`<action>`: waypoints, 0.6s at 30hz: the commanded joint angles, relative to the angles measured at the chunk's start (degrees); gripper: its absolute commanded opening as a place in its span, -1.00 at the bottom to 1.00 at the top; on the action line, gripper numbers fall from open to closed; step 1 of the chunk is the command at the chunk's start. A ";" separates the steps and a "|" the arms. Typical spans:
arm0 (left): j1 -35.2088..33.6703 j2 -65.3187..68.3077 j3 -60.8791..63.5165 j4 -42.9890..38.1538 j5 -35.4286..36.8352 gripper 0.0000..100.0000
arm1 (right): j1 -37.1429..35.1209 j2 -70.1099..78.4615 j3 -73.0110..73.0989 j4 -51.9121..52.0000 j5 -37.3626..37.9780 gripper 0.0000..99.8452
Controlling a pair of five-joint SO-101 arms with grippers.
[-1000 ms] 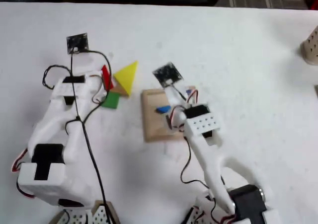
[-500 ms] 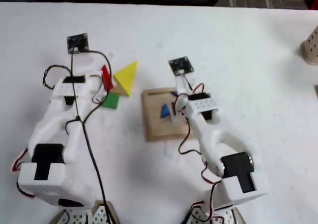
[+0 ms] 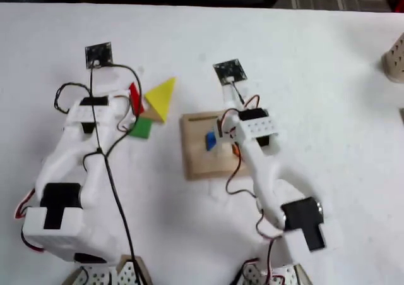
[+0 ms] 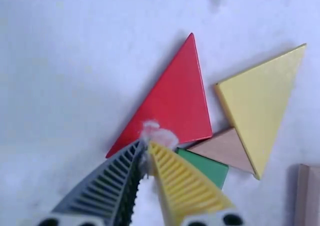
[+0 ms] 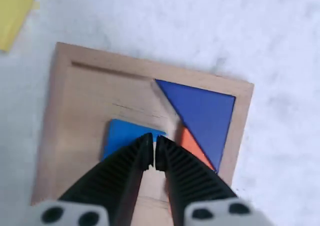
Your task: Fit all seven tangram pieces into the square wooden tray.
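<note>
Mid-filling, I judge: the right gripper [image 5: 154,148], nearly closed and empty, hangs over the light-blue piece [image 5: 122,136] in the wooden tray [image 5: 100,95]; the left gripper [image 4: 145,153], likewise empty, sits at the red triangle [image 4: 175,108] outside; next, open and grasp it.

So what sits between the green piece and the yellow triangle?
A small tan triangle, beside both the green piece and the yellow triangle; the left wrist view shows it.

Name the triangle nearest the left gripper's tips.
The red triangle: the left gripper sits at its edge; the yellow triangle and tan triangle lie farther off.
</note>
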 commanded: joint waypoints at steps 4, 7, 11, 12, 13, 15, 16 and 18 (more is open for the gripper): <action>1.01 -0.40 -1.76 -1.05 0.18 -0.95 | -7.96 -4.00 -0.44 -3.03 -5.98 -0.97; 0.84 -0.40 -1.85 -1.05 0.18 -0.95 | -8.22 1.10 0.79 -8.48 -5.98 -0.97; 0.84 -0.40 -1.85 -1.05 0.18 -0.95 | -5.49 5.41 0.79 -7.34 -5.45 -0.97; 0.84 -0.40 -1.85 -1.05 0.18 -0.95 | -4.26 5.58 0.88 -6.29 -5.45 -0.97; 0.84 -0.40 -1.85 -1.05 0.18 -0.95 | -3.03 5.58 0.88 -5.14 -5.45 -0.97; 0.84 -0.40 -1.76 -1.05 0.18 -0.95 | -0.92 5.58 0.88 -3.47 -5.45 -0.97; 0.84 -0.40 -1.76 -1.05 0.18 -0.95 | -0.22 5.58 0.97 -2.77 -5.45 -0.97; 0.84 -0.40 -1.76 -1.05 0.18 -0.95 | 0.57 5.58 1.05 -1.63 -5.45 -0.97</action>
